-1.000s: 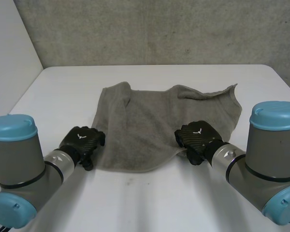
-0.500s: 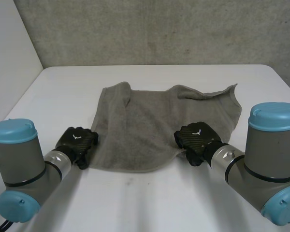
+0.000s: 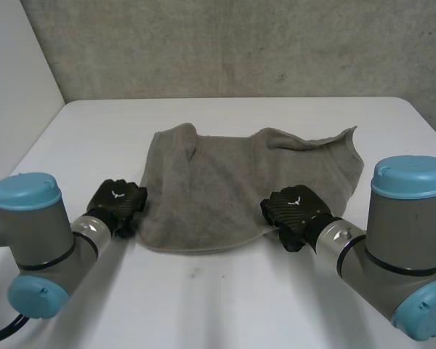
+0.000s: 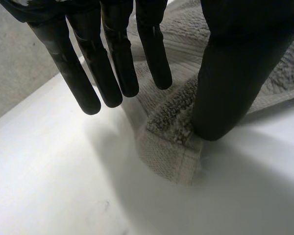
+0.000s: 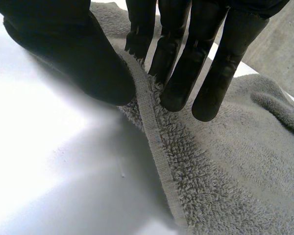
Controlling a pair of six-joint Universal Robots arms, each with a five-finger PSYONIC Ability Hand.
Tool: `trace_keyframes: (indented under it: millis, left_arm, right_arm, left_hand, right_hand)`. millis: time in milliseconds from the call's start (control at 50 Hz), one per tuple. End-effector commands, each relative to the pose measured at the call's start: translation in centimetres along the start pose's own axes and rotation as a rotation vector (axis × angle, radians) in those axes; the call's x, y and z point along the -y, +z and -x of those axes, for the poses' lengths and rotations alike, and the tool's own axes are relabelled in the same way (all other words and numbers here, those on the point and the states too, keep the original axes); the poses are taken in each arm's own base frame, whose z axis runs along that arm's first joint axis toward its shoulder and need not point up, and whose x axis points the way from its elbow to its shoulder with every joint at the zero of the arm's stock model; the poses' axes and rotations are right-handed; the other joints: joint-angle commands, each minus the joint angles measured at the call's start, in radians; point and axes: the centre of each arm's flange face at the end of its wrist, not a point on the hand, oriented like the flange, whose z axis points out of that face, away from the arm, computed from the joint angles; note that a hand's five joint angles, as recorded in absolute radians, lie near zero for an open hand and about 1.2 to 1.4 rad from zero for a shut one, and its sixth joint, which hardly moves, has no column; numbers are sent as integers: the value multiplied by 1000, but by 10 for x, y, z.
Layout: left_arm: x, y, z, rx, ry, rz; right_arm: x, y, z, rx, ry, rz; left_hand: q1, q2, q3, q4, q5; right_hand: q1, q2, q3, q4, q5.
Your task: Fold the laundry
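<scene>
A grey towel [image 3: 240, 182] lies spread and rumpled in the middle of the white table [image 3: 218, 298]. My left hand [image 3: 118, 206] sits at its near left corner. In the left wrist view the thumb [image 4: 230, 88] presses down on that corner [image 4: 169, 156], and the straight fingers [image 4: 112, 73] hover above it, apart from the thumb. My right hand [image 3: 294, 207] is at the towel's near right edge. There the thumb [image 5: 73, 54] and fingers [image 5: 186, 73] close on the hem [image 5: 154, 132], which runs up between them.
A grey wall [image 3: 225, 43] stands behind the table's far edge. Bare table surface lies between the towel's near edge and my arms. The towel's far right corner [image 3: 349, 134] is turned up in a ridge.
My left hand has shifted slightly left and toward the towel's near left corner, its fingers drawing closer to the thumb. The right hand has hardly moved.
</scene>
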Motion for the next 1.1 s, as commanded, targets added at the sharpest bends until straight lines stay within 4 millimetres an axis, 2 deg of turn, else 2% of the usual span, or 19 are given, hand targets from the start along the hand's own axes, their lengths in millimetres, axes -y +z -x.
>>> trace_keyframes:
  millis: [20,80,100,140,480,640,760,820,860,880,920,940,960,980,1000,1020,1040,1080,1100]
  left_arm:
    - [3,4,2,10,3,-25]
    - [1,5,1,8,4,-19]
    - [1,5,1,7,4,-18]
    - [1,5,1,8,4,-19]
    - [8,-14,0,0,2,-31]
    - [1,-11,-3,-8,1,-11]
    - [5,-14,0,2,4,-14]
    - [20,-24,6,16,8,-41]
    - [48,-43,15,38,14,-90]
    - [48,-44,15,38,14,-91]
    - [80,-68,26,68,23,-158]
    - [80,-68,26,68,23,-159]
    - [98,-82,32,90,30,-207]
    - [98,-83,32,90,30,-207]
    - [116,-97,38,113,37,-262]
    - [132,-111,42,130,44,-317]
    - [132,-111,42,130,44,-317]
    - [157,-133,50,163,56,-401]
    - [157,-133,50,163,57,-401]
  right_arm:
    - [-1,0,1,2,-4,3]
    - [-1,1,0,2,-5,2]
    - [-1,1,0,2,-5,2]
    - [0,1,-1,-1,-5,0]
    - [4,-1,-5,-15,-1,-10]
    - [4,-1,-5,-13,-3,-9]
    - [7,-4,-7,-16,-5,-1]
    - [16,-15,-13,-22,-43,20]
    - [26,-23,-19,-38,-82,23]
    - [36,-32,-27,-65,-119,24]
    - [46,-41,-36,-96,-156,27]
    - [56,-50,-45,-130,-189,31]
    - [56,-50,-45,-130,-189,31]
    - [70,-61,-49,-156,-228,16]
    - [84,-72,-55,-189,-256,-4]
    - [84,-72,-55,-189,-256,-4]
    - [98,-83,-59,-218,-278,-24]
    - [108,-93,-61,-236,-298,-36]
    - [115,-102,-63,-248,-308,-37]
  left_hand:
    - [302,303,303,303,308]
    - [390,391,391,391,396]
    - [547,548,548,548,553]
    - [632,634,634,634,639]
    - [633,634,634,635,640]
    - [633,634,634,635,640]
    - [633,634,634,635,640]
    - [633,634,634,635,640]
    - [633,634,634,635,640]
    - [633,634,634,635,640]
    - [633,634,634,635,640]
    - [633,634,634,635,640]
    - [633,634,634,635,640]
    - [633,634,634,635,640]
    - [633,634,634,635,640]
    - [633,634,634,635,640]
    - [633,634,634,635,640]
    - [633,634,634,635,640]
    - [633,634,634,635,640]
  right_hand:
    - [387,176,169,163,182]
    - [387,176,169,163,182]
    - [387,176,169,163,182]
    - [384,173,167,160,179]
    - [387,176,169,163,182]
    - [387,176,169,163,182]
    - [390,179,172,166,185]
    - [396,185,178,172,191]
    - [405,194,187,180,200]
    - [411,200,193,186,206]
    - [414,203,196,189,209]
    - [416,206,199,192,212]
    - [416,206,199,192,212]
    - [419,208,202,195,215]
    - [419,208,202,195,215]
    - [419,208,202,195,215]
    - [419,208,202,195,215]
    - [416,206,199,192,212]
    - [414,203,196,189,209]
